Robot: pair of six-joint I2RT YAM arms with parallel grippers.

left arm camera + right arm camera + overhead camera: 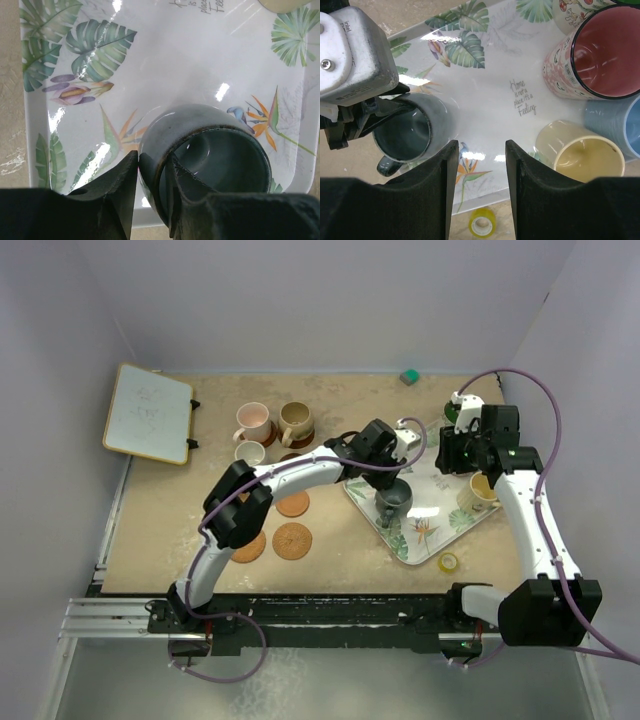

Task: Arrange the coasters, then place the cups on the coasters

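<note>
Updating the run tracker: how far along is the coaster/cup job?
Done: pink mug, tan mug and grey mug stand off the tray, seemingly on coasters. In hand: none; left claw is open around the slate mug's rim at the tray. Left: yellow mug, red mug, light blue mug, three bare coasters.

Surface (170, 540): tan, mottled, flat.
Far left corner: a small whiteboard (150, 413) in a wooden frame, lying flat, a little turned.
Middle, near side: patterned coaster (293, 539); plain orange coaster (293, 504) just behind it; brown coaster (248, 546) at its left, partly hidden.
Middle, further back: dark coasters (300, 439), mostly covered.
Right: leaf-patterned tray (430, 532), set at an angle.
Beside the near edge of the tray: yellow tape roll (449, 562).
Far edge: small green block (408, 375).
</note>
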